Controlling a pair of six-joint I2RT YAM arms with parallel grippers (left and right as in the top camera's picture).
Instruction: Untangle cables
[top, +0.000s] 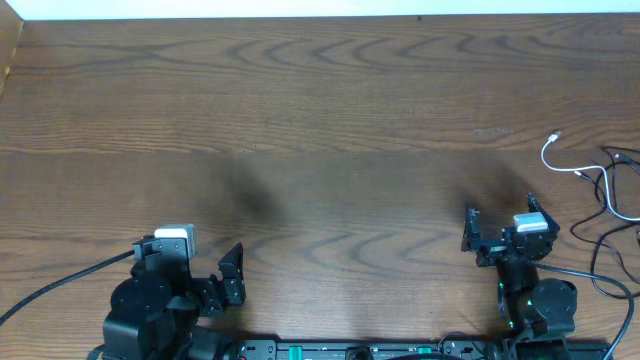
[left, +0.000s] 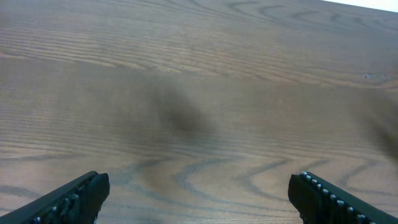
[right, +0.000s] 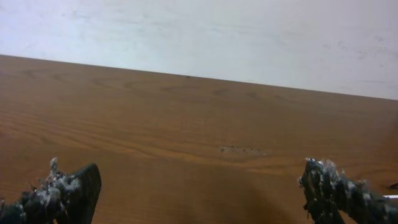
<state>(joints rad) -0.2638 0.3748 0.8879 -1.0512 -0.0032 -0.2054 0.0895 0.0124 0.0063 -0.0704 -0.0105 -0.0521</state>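
The white cable and the black cable lie tangled at the table's far right edge, crossing each other; the black one runs past the frame edge. My right gripper is open and empty, well above the table, to the left of the cables and apart from them. Its wrist view shows its spread fingers over bare wood. My left gripper is open and empty at the front left, far from the cables. Its wrist view shows its wide-apart fingers over bare wood.
The wooden table spreads across the view, with a pale wall along its far edge. A thick black robot wire trails from the left arm toward the front left corner.
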